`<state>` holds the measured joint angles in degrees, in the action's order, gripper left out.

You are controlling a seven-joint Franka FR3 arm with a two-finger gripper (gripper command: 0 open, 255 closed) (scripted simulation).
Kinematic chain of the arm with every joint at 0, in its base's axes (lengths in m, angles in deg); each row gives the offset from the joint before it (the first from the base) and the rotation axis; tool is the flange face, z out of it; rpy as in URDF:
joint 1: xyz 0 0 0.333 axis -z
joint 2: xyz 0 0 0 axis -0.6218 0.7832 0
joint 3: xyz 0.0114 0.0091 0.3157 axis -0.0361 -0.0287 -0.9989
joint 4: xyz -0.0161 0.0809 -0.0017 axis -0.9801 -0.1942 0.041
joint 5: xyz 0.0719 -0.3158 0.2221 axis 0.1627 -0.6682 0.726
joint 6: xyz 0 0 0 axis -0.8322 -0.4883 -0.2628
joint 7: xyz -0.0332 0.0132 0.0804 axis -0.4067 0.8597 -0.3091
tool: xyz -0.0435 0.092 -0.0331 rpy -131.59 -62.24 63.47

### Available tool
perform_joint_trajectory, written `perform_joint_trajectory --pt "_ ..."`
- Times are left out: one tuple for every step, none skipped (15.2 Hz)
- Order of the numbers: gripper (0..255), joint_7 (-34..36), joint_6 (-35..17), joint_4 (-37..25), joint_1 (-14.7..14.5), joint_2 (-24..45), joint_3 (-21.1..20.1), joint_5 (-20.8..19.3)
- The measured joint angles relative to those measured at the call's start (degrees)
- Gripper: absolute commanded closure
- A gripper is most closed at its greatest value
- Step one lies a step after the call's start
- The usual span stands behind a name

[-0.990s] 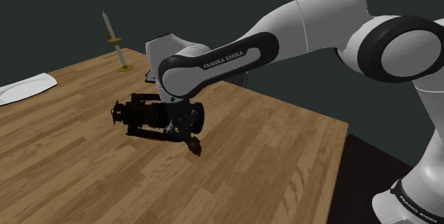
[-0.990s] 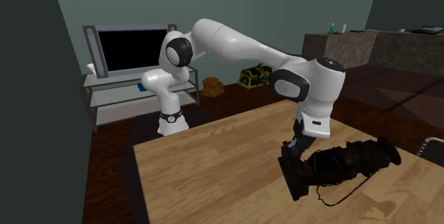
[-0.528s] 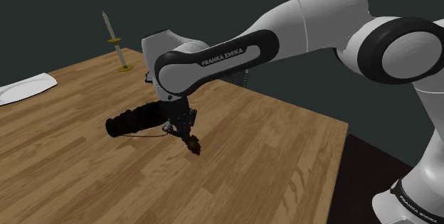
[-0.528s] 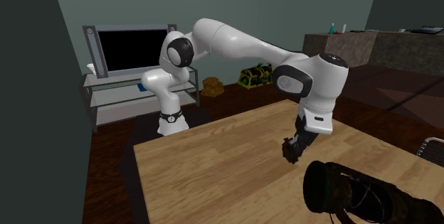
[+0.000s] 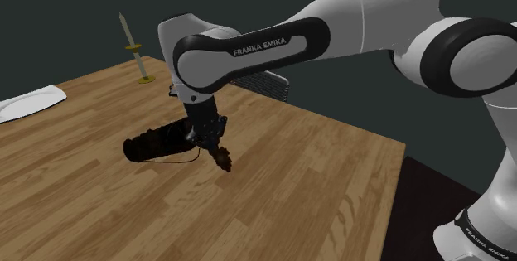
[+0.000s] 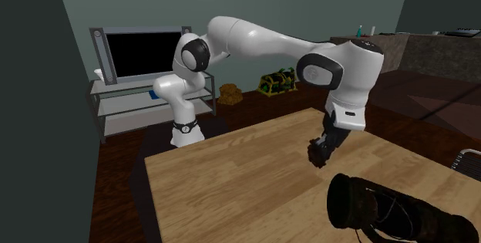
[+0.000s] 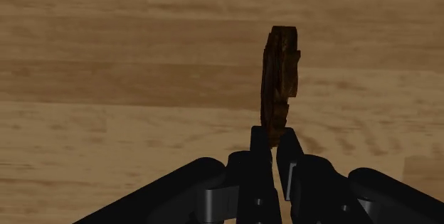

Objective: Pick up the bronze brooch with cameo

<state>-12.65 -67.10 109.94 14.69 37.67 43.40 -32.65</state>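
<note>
The brooch (image 7: pixel 279 80) is a dark brown, bronze-toned disc seen edge-on, and it sticks out past the fingertips of my black gripper (image 7: pixel 274 141), which is shut on its lower rim. In the shoulder view the gripper (image 5: pixel 215 142) points down near the middle of the wooden table (image 5: pixel 315 185), with the brooch (image 5: pixel 223 161) at its tip just above the wood. From the second exterior view the gripper (image 6: pixel 317 152) hangs a little over the table (image 6: pixel 231 180).
A long dark cylindrical object (image 5: pixel 159 142) lies on the table right beside the gripper, and looms large in the second exterior view (image 6: pixel 389 210). A candlestick (image 5: pixel 144 75) and a white plate (image 5: pixel 33 102) stand at the far side. A wire chair back (image 5: pixel 267 82) is behind the arm.
The dark cylindrical object shifted and came to lie flat a second ago. Since then the hand has risen slightly with the brooch still clasped.
</note>
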Motion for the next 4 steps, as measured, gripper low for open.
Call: perform_joint_trajectory --pt "255 0.0 0.7 -0.6 0.0 -0.1 0.0 0.0" --pt "255 0.0 1.5 -1.3 -0.1 -0.3 -0.1 0.1" --pt "255 0.1 1.9 -1.4 -0.1 -0.5 -0.1 0.1" --pt "255 0.1 2.5 -2.2 -0.2 -0.4 -0.1 0.1"
